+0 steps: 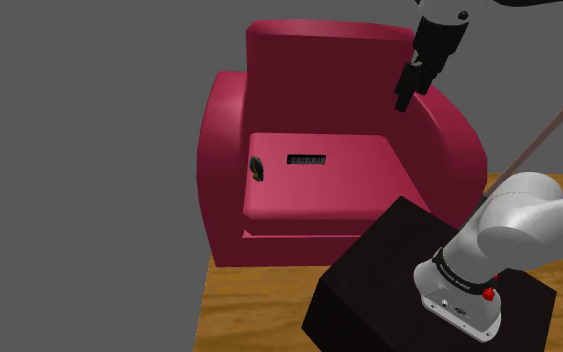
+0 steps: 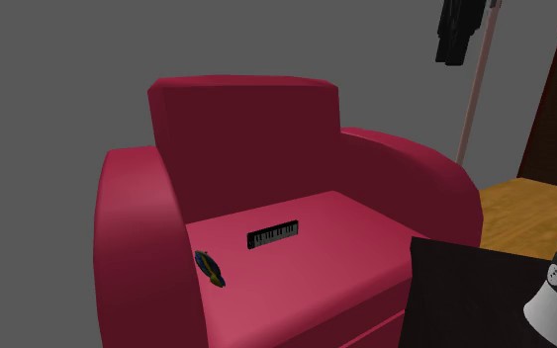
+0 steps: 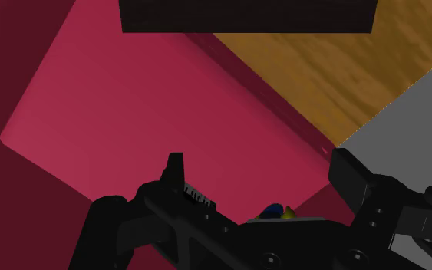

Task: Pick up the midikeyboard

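A red armchair (image 1: 309, 70) with fat rounded arms takes up most of the scene, standing on a wooden floor (image 1: 259, 310) against plain grey walls. In front of it sits the black box stand (image 1: 389, 260), and the white arm (image 1: 529, 225) rises from the stand and reaches up over the chair. The black gripper (image 1: 405, 98) hangs high, near the backrest and over the armrest on the shoulder view's right, pointing down. In the wrist view its two fingers (image 3: 174, 170) stand wide apart with nothing between them.

The midikeyboard (image 2: 274, 234) lies flat on the seat cushion, about midway across it and well below and apart from the gripper. It is a thin, narrow black bar with a row of tiny white keys along its length, its long side running across the seat. A small object (image 2: 210, 267) of blue, green and yellow rests at the seat's edge beside the other armrest, near the keyboard but not touching it.
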Robot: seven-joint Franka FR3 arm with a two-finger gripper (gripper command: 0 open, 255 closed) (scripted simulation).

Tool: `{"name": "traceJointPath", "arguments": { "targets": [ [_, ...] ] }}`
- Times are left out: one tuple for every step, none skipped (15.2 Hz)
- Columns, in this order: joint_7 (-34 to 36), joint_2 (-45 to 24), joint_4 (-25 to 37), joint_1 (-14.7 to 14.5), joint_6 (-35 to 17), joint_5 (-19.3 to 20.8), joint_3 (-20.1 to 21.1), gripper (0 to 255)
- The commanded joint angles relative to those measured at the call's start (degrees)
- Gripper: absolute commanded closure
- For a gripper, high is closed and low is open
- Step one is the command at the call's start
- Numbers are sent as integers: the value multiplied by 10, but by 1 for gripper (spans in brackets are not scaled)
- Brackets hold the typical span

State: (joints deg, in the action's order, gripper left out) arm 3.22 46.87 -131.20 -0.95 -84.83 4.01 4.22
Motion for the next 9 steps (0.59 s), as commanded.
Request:
{"name": "traceJointPath", "arguments": {
  "targets": [
    [0, 0, 0, 0, 0, 0, 0, 0],
    [-15, -10, -7, -1, -17, 5, -9, 0],
    [-30, -21, -14, -2, -34, 11, -18, 0],
    [-44, -33, -20, -3, -51, 15, -27, 0],
    [-59, -45, -24, -4, -68, 20, -35, 0],
    [-74, -59, -28, -5, -84, 24, -44, 0],
    [-88, -73, -31, -6, -101, 28, -52, 0],
    [-102, -88, -33, -7, -118, 32, -61, 0],
    [-117, -104, -35, -8, -134, 35, -69, 0]
  ]
}}
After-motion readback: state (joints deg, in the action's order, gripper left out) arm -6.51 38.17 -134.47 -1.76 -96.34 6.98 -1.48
